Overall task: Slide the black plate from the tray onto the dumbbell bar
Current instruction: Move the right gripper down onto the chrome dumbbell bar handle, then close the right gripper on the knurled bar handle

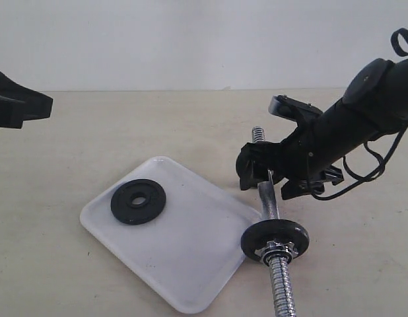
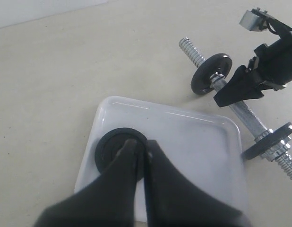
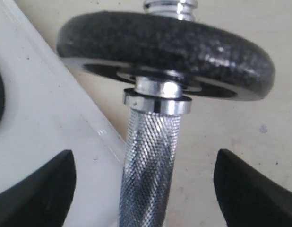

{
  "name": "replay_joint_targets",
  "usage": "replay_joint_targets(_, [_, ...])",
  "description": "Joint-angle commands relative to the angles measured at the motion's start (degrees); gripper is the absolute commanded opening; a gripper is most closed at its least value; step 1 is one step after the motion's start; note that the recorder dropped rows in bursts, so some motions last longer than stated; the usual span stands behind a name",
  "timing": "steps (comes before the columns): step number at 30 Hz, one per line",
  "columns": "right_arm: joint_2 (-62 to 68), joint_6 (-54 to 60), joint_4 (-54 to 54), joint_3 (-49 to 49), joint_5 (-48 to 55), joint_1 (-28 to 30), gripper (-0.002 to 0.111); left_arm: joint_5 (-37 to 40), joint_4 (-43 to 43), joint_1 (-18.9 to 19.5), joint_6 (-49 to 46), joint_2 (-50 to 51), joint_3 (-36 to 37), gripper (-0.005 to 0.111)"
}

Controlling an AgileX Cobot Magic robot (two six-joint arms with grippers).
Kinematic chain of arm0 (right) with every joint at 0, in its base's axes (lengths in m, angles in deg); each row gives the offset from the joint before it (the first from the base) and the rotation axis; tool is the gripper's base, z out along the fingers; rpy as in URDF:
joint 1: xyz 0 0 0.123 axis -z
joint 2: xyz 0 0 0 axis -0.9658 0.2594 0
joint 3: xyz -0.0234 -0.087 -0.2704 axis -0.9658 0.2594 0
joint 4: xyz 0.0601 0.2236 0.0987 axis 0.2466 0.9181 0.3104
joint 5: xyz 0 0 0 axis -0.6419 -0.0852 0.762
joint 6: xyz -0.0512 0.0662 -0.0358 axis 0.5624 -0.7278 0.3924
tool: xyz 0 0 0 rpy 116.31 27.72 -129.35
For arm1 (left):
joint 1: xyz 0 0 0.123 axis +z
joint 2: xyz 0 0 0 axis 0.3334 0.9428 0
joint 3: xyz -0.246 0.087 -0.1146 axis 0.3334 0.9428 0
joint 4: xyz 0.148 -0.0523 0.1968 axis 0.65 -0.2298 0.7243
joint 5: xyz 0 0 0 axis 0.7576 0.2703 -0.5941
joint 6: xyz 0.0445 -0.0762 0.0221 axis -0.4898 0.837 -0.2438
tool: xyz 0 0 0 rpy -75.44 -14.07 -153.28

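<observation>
The black plate (image 1: pixel 138 201) lies flat in the tray (image 1: pixel 191 257), toward its left side in the exterior view, and is not yet lifted. The left end effector (image 2: pixel 142 145) is clenched on nothing. Its own wrist view shows it aimed over the plate, though the exterior view shows that arm well apart from the tray. The right end effector (image 3: pixel 143 158) is released, with its jaws wide on either side of the knurled middle of the dumbbell bar (image 1: pixel 269 198) and not pinching it. That is the first risk. The bar rests on the tabletop (image 1: pixel 72 145) on two round discs, a near disc (image 1: pixel 274 238) by the star nut (image 1: pixel 278 251) and a far disc (image 2: pixel 210 73), so a nudge before the jaws close could roll or swing it. The second risk is the pick: a thin flat plate on a glossy tray offers little edge, so it could skate away or drag the tray along. Third, the plate's hole probably has to pass the coarse threaded tip (image 1: pixel 257 137), where a slight tilt could jam it, and both arms would crowd together there.
</observation>
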Motion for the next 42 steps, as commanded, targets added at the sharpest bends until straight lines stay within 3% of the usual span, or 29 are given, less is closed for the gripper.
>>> replay_joint_targets(1, [-0.05,1.88,1.64,-0.25,-0.24,-0.10,0.062,-1.20,-0.41,-0.31,-0.28,0.03,-0.45,0.004])
replay_joint_targets(4, [-0.05,2.26,1.76,-0.25,-0.11,-0.10,0.051,-1.93,-0.41,-0.31,-0.28,0.03,-0.45,0.004])
replay_joint_targets(18, [0.08,2.66,2.17,-0.25,0.09,-0.21,0.051,-2.17,-0.41,-0.31,-0.28,0.03,-0.45,0.004])
replay_joint_targets(25, [5.12,2.91,2.20,-0.25,-2.05,-5.32,0.051,-1.79,-0.41,-0.31,-0.41,0.03,-0.45,0.004])
replay_joint_targets(38, [5.12,3.32,1.77,-0.25,-3.83,-5.18,0.051,-1.67,-0.41,-0.31,-0.70,0.03,-0.45,0.004])
replay_joint_targets(42, [5.12,3.32,1.77,-0.25,-3.71,-5.18,0.042,-1.67,-0.41,-0.31,-0.70,0.03,-0.45,0.004])
